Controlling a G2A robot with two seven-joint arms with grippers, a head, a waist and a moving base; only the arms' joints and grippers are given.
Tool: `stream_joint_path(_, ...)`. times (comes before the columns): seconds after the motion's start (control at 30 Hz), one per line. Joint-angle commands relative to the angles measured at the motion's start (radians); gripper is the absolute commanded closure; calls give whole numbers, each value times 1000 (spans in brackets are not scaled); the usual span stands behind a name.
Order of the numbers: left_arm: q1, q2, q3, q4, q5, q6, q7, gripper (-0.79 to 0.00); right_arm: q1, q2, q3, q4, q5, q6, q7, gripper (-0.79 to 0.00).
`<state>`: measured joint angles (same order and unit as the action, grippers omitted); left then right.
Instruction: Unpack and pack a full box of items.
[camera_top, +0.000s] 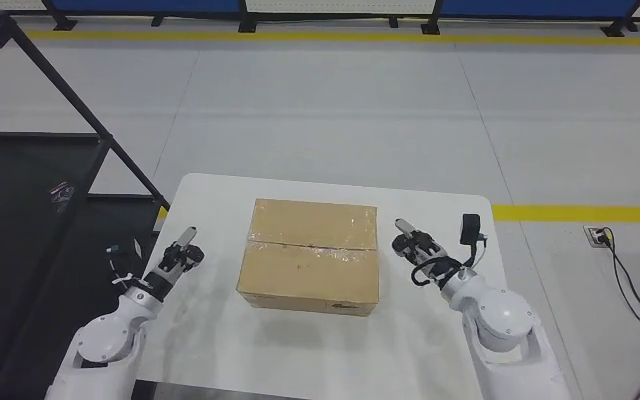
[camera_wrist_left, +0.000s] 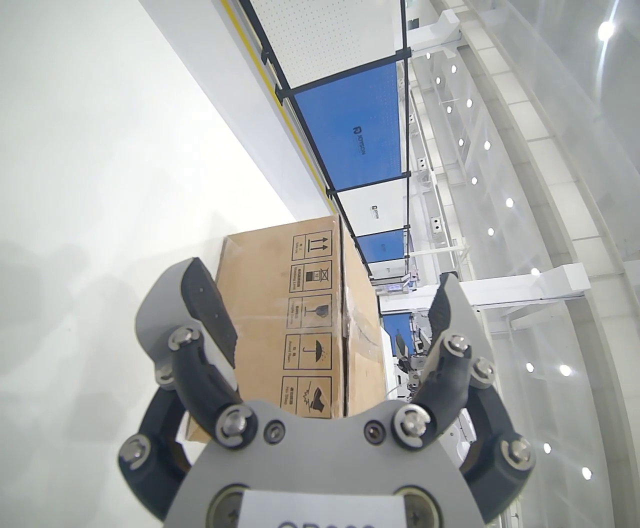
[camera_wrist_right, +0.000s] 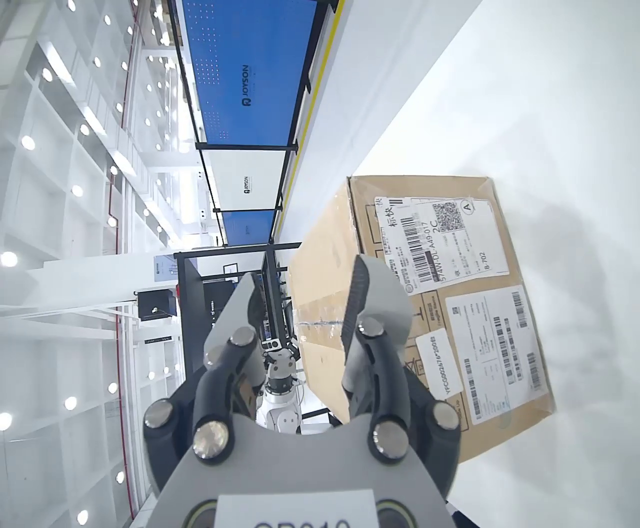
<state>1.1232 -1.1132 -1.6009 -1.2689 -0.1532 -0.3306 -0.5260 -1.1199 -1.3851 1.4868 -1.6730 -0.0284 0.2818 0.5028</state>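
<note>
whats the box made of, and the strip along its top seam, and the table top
Box: brown cardboard, matte, with folded flaps and printed handling marks.
Seam strip: probably clear plastic tape; it is glossy and wrinkled, and the cardboard shows through.
Table: smooth white top with a faint sheen. It could be laminate or painted board; I cannot tell which.

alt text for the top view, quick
A closed, taped cardboard box sits in the middle of a white table. The left pincer and right pincer flank it, both open, neither touching it.
</note>
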Motion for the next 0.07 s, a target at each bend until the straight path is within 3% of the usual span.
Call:
stream_joint_path(0.0,0,0,0,0,0,0,0,-784,0,0,0,0,0,0,0,-498)
stream_joint_path(0.03,0,0,0,0,0,0,0,-785,0,0,0,0,0,0,0,-543)
